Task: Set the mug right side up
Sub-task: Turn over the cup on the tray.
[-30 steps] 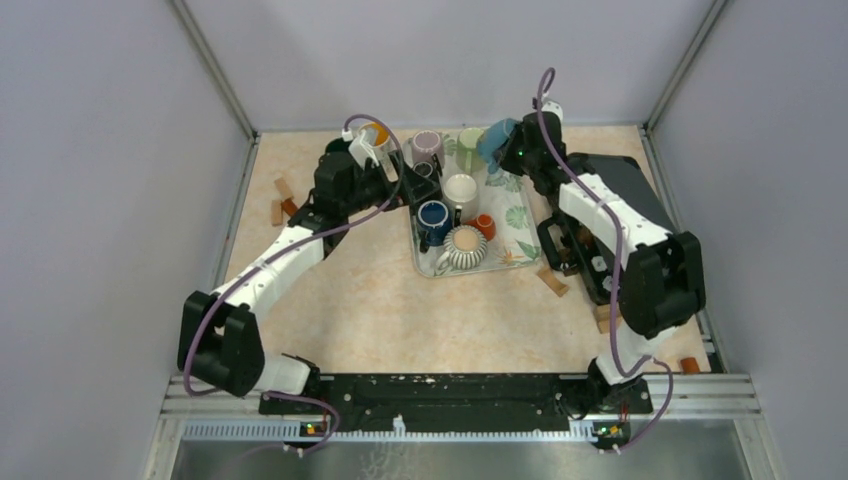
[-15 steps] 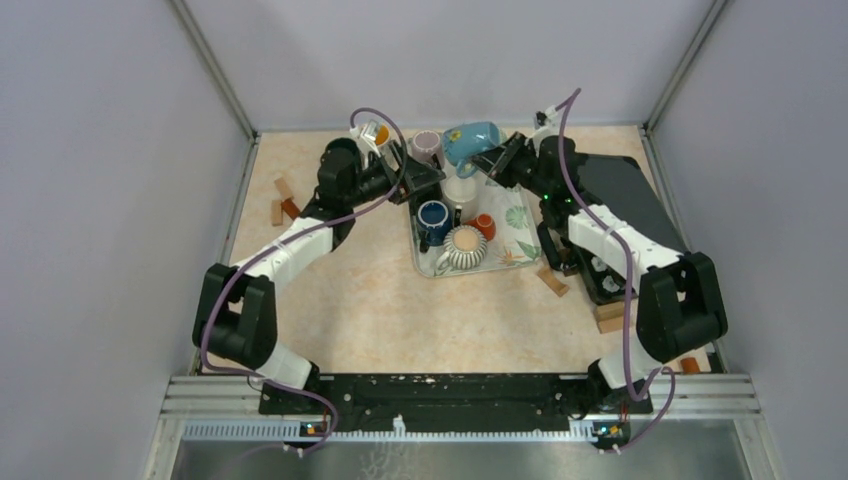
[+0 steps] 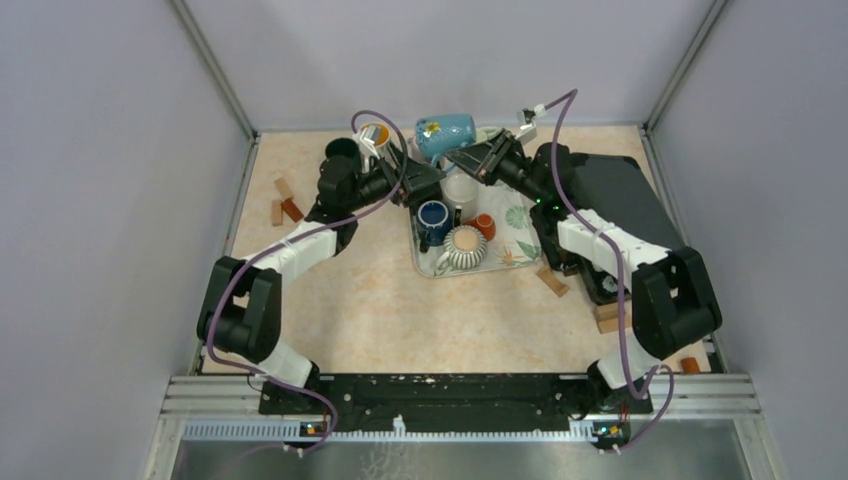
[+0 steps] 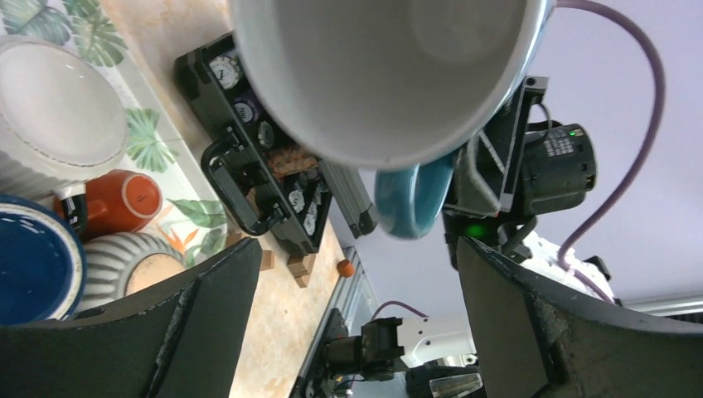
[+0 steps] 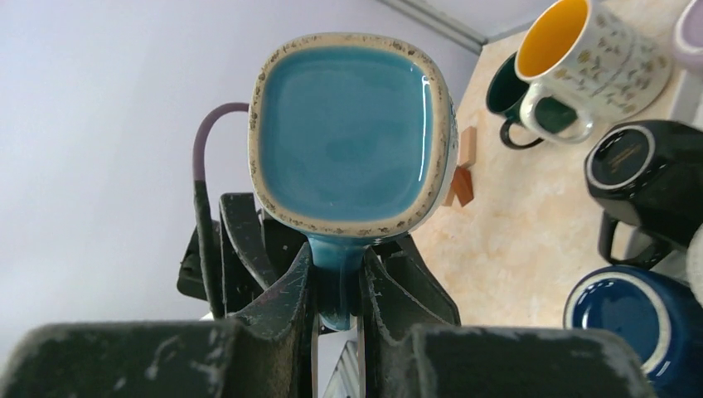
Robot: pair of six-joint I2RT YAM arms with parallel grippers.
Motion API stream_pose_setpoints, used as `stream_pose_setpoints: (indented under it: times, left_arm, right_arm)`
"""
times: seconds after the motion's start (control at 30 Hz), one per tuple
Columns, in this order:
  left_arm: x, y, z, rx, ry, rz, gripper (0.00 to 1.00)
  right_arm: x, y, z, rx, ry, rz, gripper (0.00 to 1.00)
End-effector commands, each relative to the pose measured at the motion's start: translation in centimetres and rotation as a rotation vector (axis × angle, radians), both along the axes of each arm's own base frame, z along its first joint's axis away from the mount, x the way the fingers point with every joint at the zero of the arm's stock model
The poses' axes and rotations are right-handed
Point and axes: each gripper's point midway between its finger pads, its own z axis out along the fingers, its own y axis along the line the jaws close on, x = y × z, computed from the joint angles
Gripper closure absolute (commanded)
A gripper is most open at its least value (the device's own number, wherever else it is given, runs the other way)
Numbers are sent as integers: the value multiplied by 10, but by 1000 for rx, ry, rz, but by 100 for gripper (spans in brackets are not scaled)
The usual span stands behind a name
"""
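Two robot arms met above the far end of a leaf-print tray (image 3: 520, 218), seen from overhead. The right claw (image 3: 478, 158) held a teal mug (image 3: 445, 133) in the air by its handle, with the fingers pinched tight on either side of it. The mug lay on its side, off the table (image 3: 380, 300), at 12 o'clock from the tray. Its flat base faced the right wrist camera and its white inside opened toward the left arm at 9 o'clock. The left claw (image 3: 418, 180) hung just beside the mug's mouth with its fingers spread wide, holding nothing and clear of the rim. The tray carried a white mug (image 3: 460, 188), a navy mug (image 3: 433, 215), a small orange cup (image 3: 485, 226) and, at 6 o'clock, a ribbed mug (image 3: 465, 247). A yellow-lined mug (image 3: 376, 133) and a dark green mug (image 3: 340, 150) sat on the table at 10 o'clock from the tray. A black case (image 3: 615, 190) lay at 3 o'clock and wooden blocks (image 3: 285, 205) at 9 o'clock.
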Motion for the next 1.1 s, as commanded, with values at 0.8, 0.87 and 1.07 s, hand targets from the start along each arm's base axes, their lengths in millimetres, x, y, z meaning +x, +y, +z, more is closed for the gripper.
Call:
stream_pose_setpoints:
  times: [0.8, 0.87, 1.07]
  left_arm:
    - [-11, 0, 37, -211, -76, -64, 57]
    - [-12, 1, 39, -221, -77, -69, 62]
    - [-14, 1, 39, -227, -77, -75, 75]
  right_arm:
    - [-28, 28, 28, 107, -133, 109, 100]
    - [-28, 30, 27, 104, -129, 109, 100]
    - [-28, 31, 23, 96, -125, 108, 100]
